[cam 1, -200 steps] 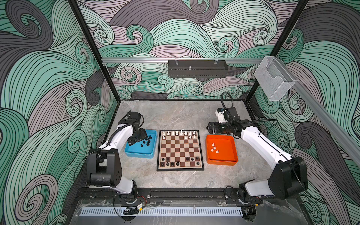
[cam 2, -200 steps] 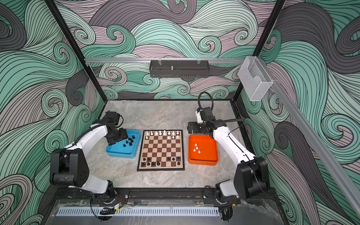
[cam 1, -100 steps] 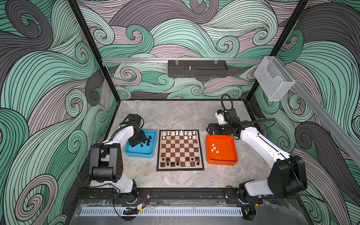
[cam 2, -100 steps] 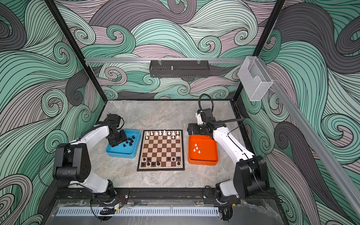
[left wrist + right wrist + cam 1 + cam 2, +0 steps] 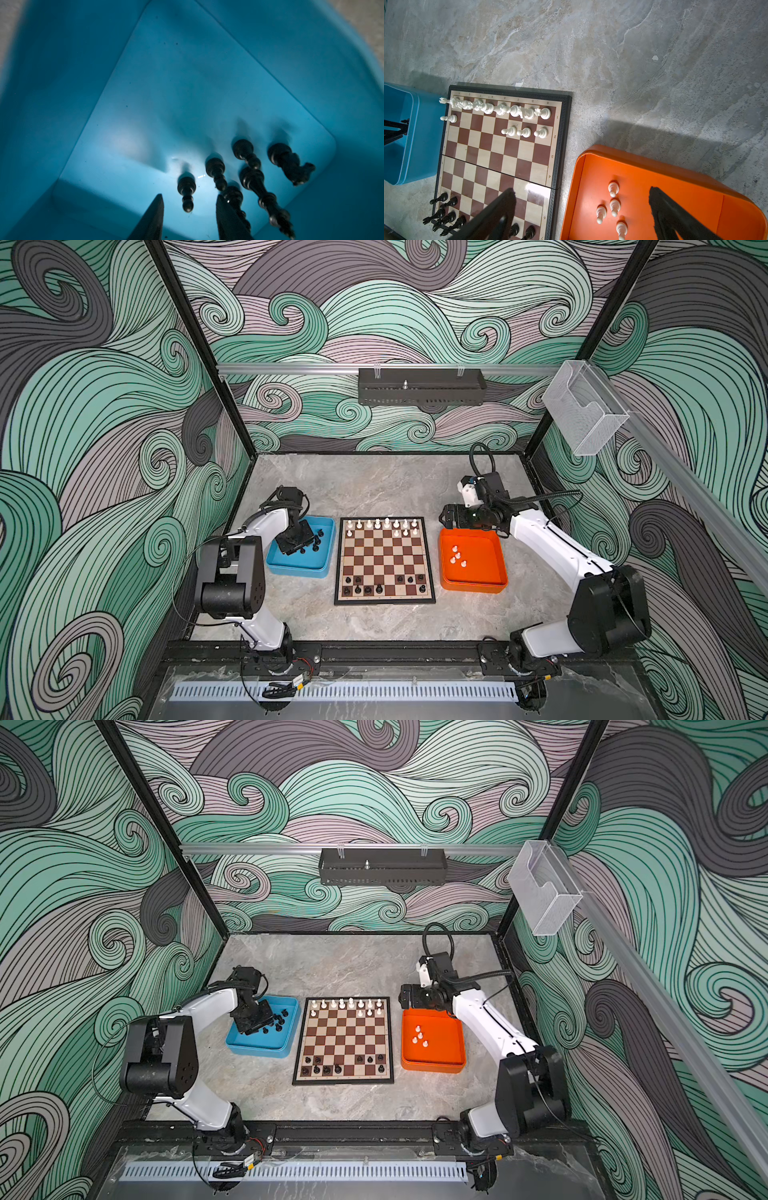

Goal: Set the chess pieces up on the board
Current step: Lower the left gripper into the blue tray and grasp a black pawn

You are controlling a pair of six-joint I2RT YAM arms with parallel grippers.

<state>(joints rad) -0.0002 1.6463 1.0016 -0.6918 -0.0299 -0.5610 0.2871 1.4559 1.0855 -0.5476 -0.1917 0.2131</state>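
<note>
Left tool (image 5: 188,195) is lowered into the blue tray (image 5: 299,568), jaws apart. One standing black pawn (image 5: 186,185) is bracketed between the fingers, gap visible on both sides, so nothing is clamped yet. That pawn is probably chosen because it stands clear. The other black pieces (image 5: 251,176) are bunched just beside one finger, so a knock there is a risk. Left arm is folded at the elbow, wrist pitched steeply down.

Colours are sorted by tray, each on its own arm's side. Four white pawns (image 5: 457,556) are seen in the orange tray (image 5: 473,585). Right tool (image 5: 582,190) is spread wide and empty above that tray's far corner nearest the board (image 5: 384,560), presumably parked clear. Right arm is stretched forward, wrist turned inward.

The board is laid flat on the bench (image 5: 374,485) between the trays. White back row (image 5: 382,524) is filled and four pawns are placed. Black rows (image 5: 374,587) at the near edge are only partly filled.
</note>
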